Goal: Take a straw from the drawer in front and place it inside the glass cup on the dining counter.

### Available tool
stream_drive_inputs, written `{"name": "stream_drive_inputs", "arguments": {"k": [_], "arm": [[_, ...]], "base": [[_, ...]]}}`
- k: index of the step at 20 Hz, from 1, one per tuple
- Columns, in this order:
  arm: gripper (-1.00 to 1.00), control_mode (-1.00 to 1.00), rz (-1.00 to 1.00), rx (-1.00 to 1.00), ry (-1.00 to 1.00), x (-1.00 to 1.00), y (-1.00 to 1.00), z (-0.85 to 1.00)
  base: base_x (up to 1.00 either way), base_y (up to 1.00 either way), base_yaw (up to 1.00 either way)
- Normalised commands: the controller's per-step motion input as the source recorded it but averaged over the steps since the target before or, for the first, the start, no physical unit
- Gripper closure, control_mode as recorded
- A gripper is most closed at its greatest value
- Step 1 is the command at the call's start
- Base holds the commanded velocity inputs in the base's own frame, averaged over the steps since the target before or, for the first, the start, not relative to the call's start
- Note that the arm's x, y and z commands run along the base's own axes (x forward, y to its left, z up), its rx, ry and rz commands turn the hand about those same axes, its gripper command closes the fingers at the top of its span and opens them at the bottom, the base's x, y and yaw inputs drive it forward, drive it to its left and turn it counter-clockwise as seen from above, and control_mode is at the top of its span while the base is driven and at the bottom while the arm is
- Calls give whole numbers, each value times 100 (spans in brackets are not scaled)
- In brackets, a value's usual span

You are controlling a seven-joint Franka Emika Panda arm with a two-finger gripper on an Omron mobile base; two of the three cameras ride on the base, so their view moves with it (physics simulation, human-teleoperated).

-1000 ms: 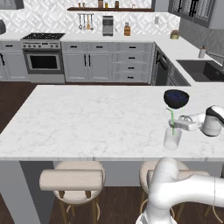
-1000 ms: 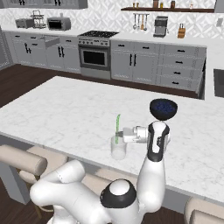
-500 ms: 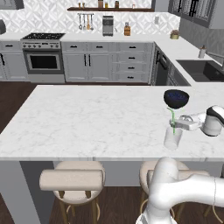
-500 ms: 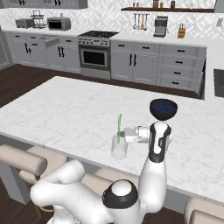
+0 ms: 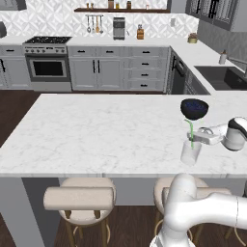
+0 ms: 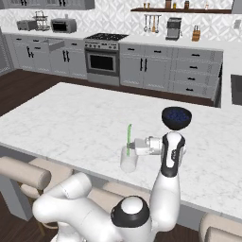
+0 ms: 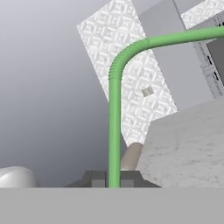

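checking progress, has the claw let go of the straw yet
No, the claw is shut on the straw, which stands upright with its lower end down in the cup on the counter.

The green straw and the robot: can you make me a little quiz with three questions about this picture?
1. True or false: the tool is shut on the straw.
2. Where is the lower end of the straw?
A. lying flat on the dining counter
B. at the glass cup, straw upright
C. inside the dark bowl
3. Fill in the missing word: the dark bowl stands on the counter just ______ the glass cup, on the side toward the kitchen cabinets.

Key:
1. True.
2. B.
3. behind.
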Motion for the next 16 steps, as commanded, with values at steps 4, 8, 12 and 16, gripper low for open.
{"name": "stream_drive_inputs", "arguments": {"k": [4,8,12,16], "arm": [[100,-100,1,0,0,-15,0,-16],[100,-100,4,0,-2,-13,1,-22],[100,-100,5,-1,-1,-5,2,-25],[100,-100,5,0,0,0,0,-24]], "base": [[0,0,0],[0,0,0],[0,0,0],[0,0,0]]}}
